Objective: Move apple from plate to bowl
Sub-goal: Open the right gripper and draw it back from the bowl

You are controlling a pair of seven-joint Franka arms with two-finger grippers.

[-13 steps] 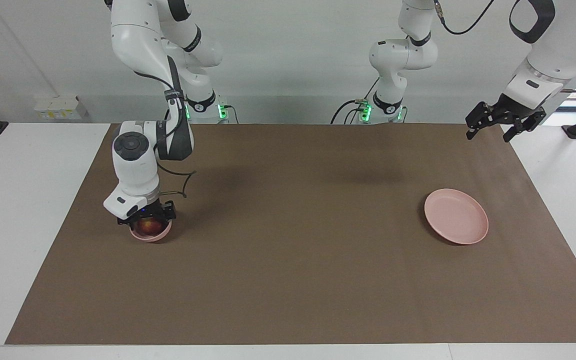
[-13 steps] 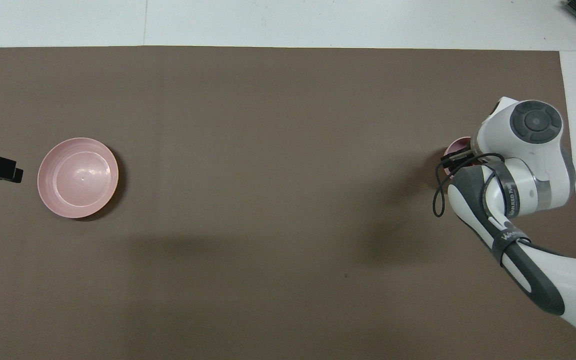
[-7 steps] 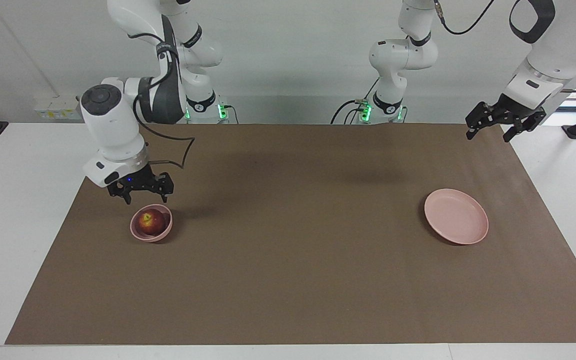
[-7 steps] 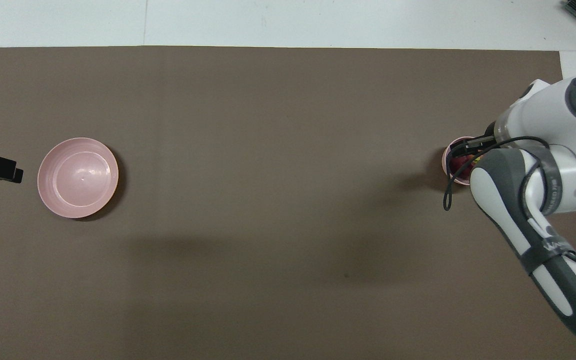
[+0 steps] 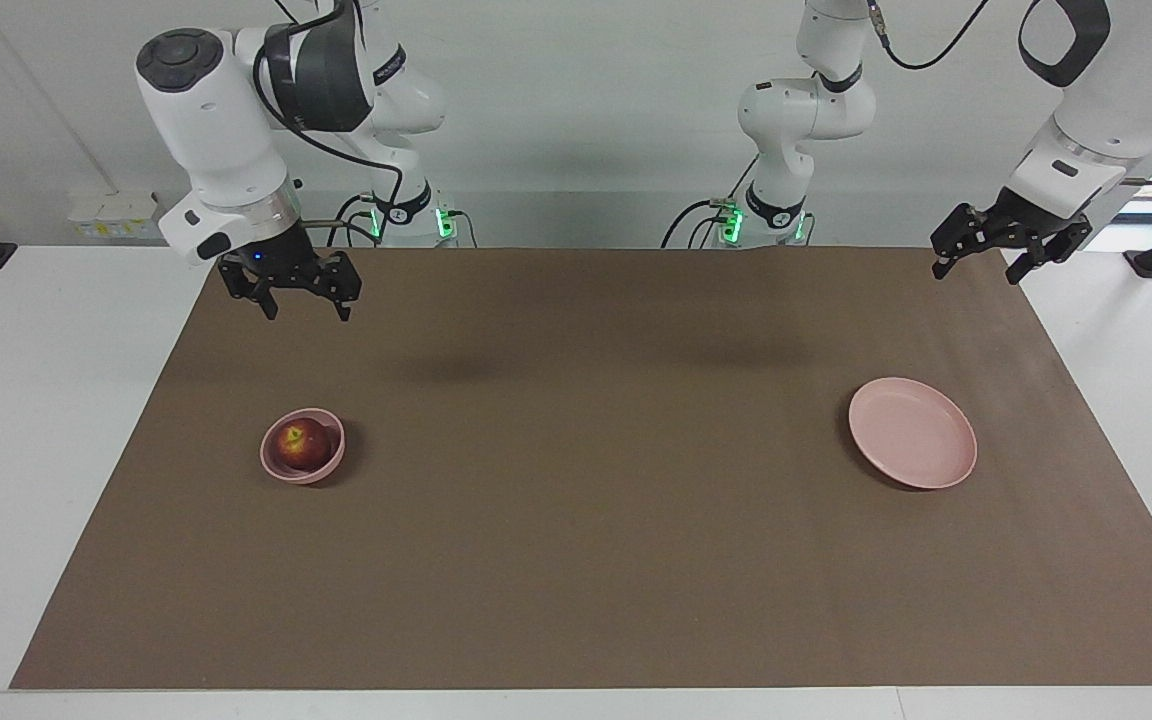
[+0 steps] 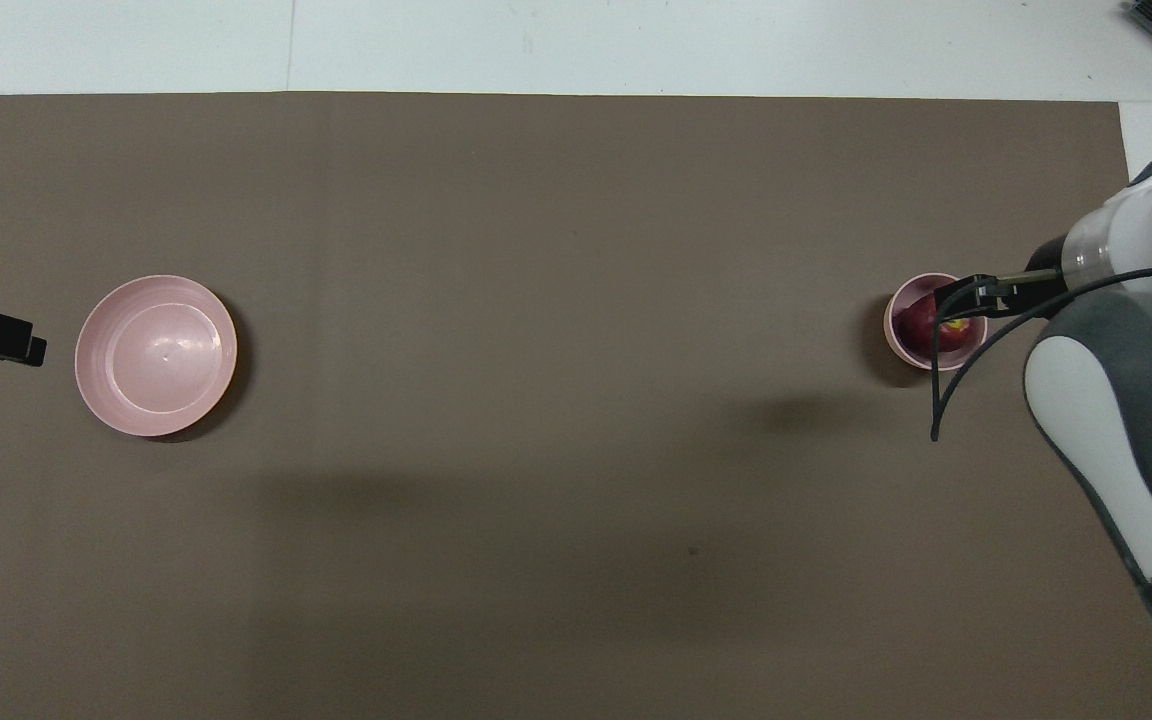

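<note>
Overhead, right tool [image 5: 302, 307] raised with fingers spread and empty, apple [image 5: 299, 445] resting in bowl [image 5: 281, 470] toward the right arm's end of the surface [image 5: 576, 560], plate [image 5: 913, 433] bare, left tool [image 5: 976, 264] waiting, spread.

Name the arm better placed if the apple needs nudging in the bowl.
Right. The right gripper hangs open at the bowl's end; the apple sits inside. The left gripper waits at the plate's end.

White arms [image 5: 206, 130] — black claws, cables
</note>
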